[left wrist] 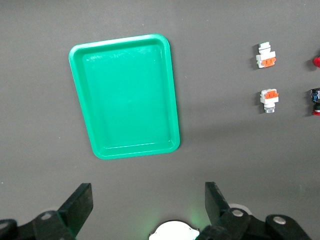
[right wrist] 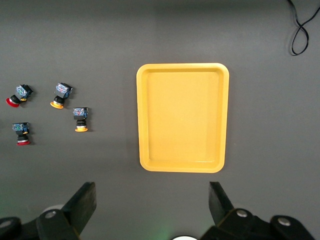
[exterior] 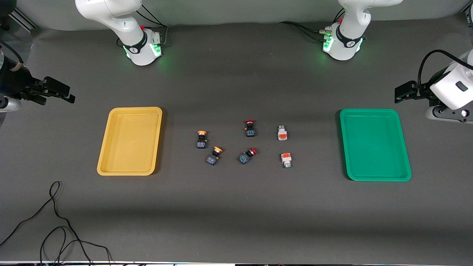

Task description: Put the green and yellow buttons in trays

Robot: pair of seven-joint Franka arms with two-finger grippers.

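Fingers (left wrist: 80,205) of left gripper (left wrist: 147,207) spread wide, nothing between them; hovering over bare mat at the left arm's end, just beside green tray (exterior: 375,144). Fingers (right wrist: 82,202) of right gripper (right wrist: 150,205) likewise spread and empty, hovering over mat beside yellow tray (exterior: 130,140) at the right arm's end. Both arms waiting.

Front view only: all six buttons together, lying on mat between the trays, none in a tray. Two yellow-capped buttons (exterior: 201,139) (exterior: 214,155) toward yellow tray; two white buttons (exterior: 282,133) (exterior: 286,160) toward green tray; two red-capped buttons (exterior: 250,128) (exterior: 247,155) between those pairs. Loose black cable (exterior: 55,225) near front camera, at right arm's end.

Left wrist view: green tray whole, both white buttons clear with orange inserts, red-capped pair cut off at frame edge; yellow-capped pair out of frame.

Right wrist view: yellow tray whole, yellow-capped and red-capped pairs; white buttons out of frame. Loop of cable in corner.
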